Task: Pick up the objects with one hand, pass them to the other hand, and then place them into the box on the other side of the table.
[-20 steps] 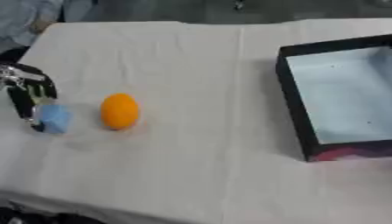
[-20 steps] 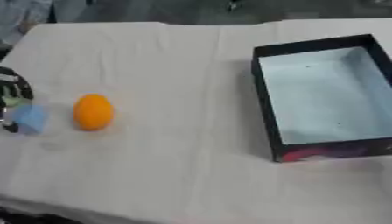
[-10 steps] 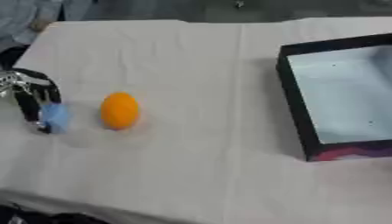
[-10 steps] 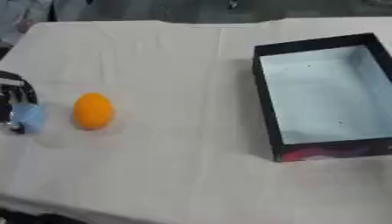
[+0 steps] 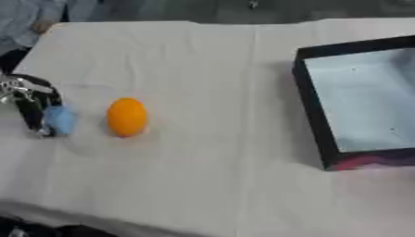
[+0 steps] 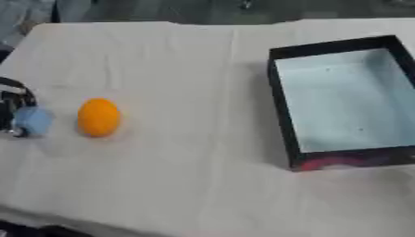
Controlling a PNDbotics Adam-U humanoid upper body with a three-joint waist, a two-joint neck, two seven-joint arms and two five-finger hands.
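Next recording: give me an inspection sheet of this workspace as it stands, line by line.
Surface: table under a pale cloth, lightly creased.
Job's things: orange object lying free at left; small blue object at the left hand; black box with pale floor at right, nothing inside.
Clutter: nothing seen.
Hands: left hand at the left edge, fingers curled round the blue object; right hand not in view.
Cables: nothing seen.
Surroundings: dark floor beyond the far edge.

The left hand [image 5: 31,107] partly hides a blurred, perhaps rounded blue object [image 5: 61,119].
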